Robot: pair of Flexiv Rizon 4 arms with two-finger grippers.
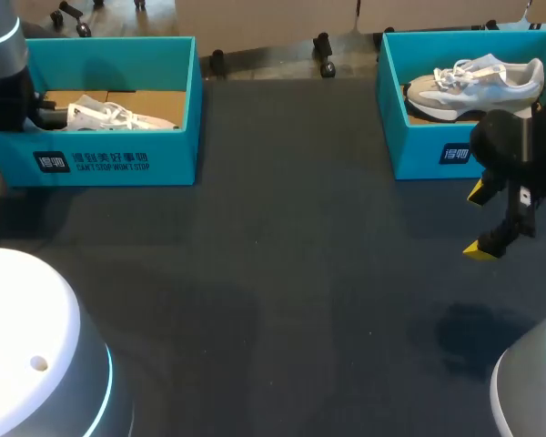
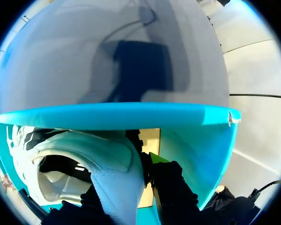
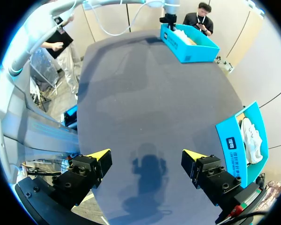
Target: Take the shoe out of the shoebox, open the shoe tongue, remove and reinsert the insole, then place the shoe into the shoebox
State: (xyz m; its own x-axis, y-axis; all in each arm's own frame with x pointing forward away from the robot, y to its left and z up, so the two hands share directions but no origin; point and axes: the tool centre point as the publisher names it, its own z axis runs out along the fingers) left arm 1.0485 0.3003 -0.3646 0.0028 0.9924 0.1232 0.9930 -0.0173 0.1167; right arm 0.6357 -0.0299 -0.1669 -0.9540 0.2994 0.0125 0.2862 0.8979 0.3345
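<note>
A white shoe (image 1: pixel 109 116) lies in the left blue shoebox (image 1: pixel 118 159) at the table's back left. My left arm (image 1: pixel 5 86) comes down into that box at its left end. In the left wrist view my left gripper (image 2: pixel 141 161) is shut on the padded heel (image 2: pixel 117 178) of the white shoe, inside the box wall (image 2: pixel 117 116). A grey and white shoe (image 1: pixel 478 84) rests in the right blue shoebox (image 1: pixel 419 150). My right gripper (image 1: pixel 490 221) hangs open above the bare table in front of that box; nothing lies between its fingers (image 3: pixel 146 157).
The dark table top (image 1: pixel 282 273) stretches between the two boxes. In the right wrist view the right shoebox (image 3: pixel 234 143) is beside the gripper and the left shoebox (image 3: pixel 189 44) is far ahead across the table.
</note>
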